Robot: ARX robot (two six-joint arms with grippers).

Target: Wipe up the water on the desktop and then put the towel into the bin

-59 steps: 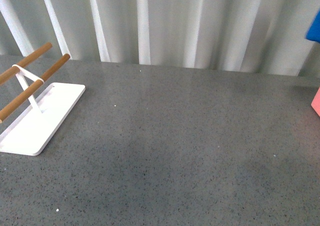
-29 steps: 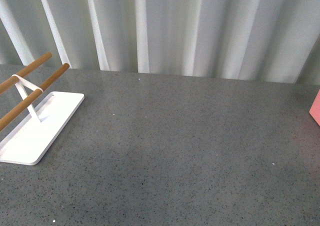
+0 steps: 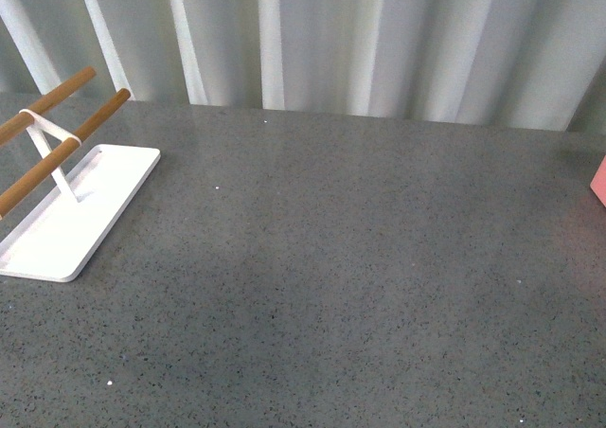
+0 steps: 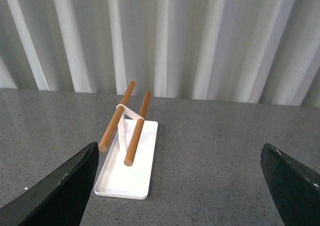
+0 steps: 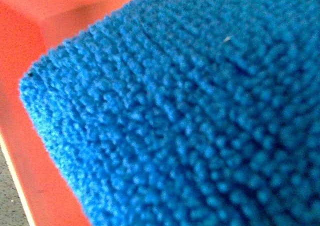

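Towel [image 5: 190,116]: bright blue, fluffy microfibre; fills almost the whole right wrist view, blurred by closeness. Salmon-pink surfaces of the bin [image 5: 30,151] show around and beneath it, so it hangs over or sits just inside the bin's opening; which of the two cannot be told. Judged placement: brought here for the drop-off, the last step of the task. No tag, label or lettering readable on the visible pile.

Entries, left to right:

1. Rack [image 3: 66,215]: white flat tray base carrying two wooden rods [image 3: 66,153] on a white upright, at the left side of the tabletop. The rods sit raised and tilted, presumably for hanging a cloth; nothing hangs on them. No brand mark seen.

2. Left hand [image 4: 182,186]: two dark fingers [image 4: 60,191] spread wide at the edges of the left wrist view, nothing between them; released and idle, facing the rack from well apart.

3. Tabletop [image 3: 331,276]: dark grey, stone-like, finely flecked. No standing water can be made out in the front view; wiping looks finished, as a judgement.

4. Bin, front view [image 3: 599,182]: only a sliver of pink at the far right edge. No writing visible.

5. Right hand: not visible in any view; whether clenched on the towel or let go cannot be told.

6. Backdrop: pale pleated curtain [image 3: 312,40] behind the tabletop. Unmarked.
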